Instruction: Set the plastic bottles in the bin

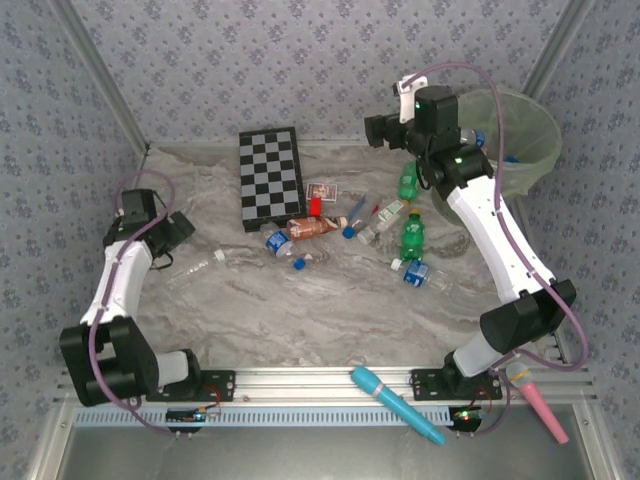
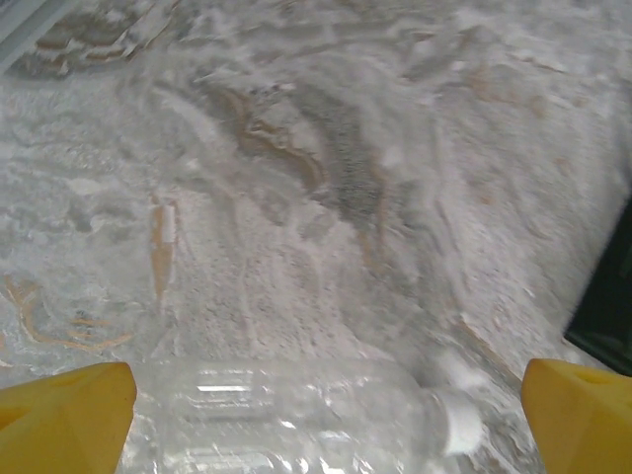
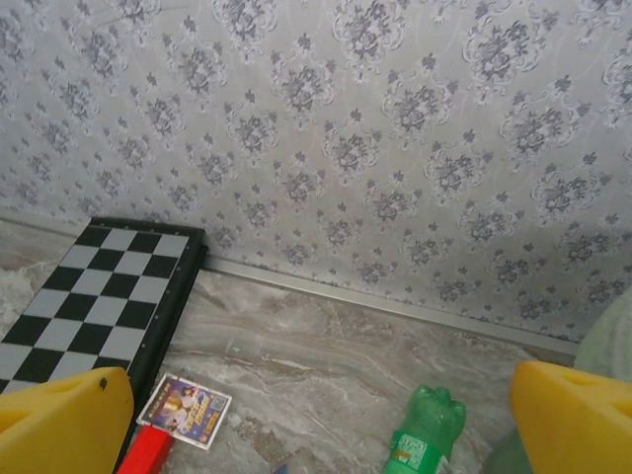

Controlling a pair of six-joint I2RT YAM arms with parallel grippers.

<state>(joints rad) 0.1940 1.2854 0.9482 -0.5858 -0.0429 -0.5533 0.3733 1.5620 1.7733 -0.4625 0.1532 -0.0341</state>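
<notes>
Our left end effector (image 2: 326, 385) stands wide open, holding nothing, with a clear bottle (image 2: 296, 420) lying on the table below its fingers (image 2: 64, 420). Our right end effector (image 3: 316, 405), equally spread, is empty too.

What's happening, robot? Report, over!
Left gripper open over clear bottle. Right gripper open, empty, near bin. Many bottles on table. Way looks free.

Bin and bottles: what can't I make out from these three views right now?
- Bin, top external: right arm covers its near rim; contents mostly hidden.
- Clear bottle, left wrist: lower side cut off by bottom edge.
- Green bottle, right wrist: lower body cut off by bottom edge.
- Central bottle pile, top external: labels too small to read.
</notes>
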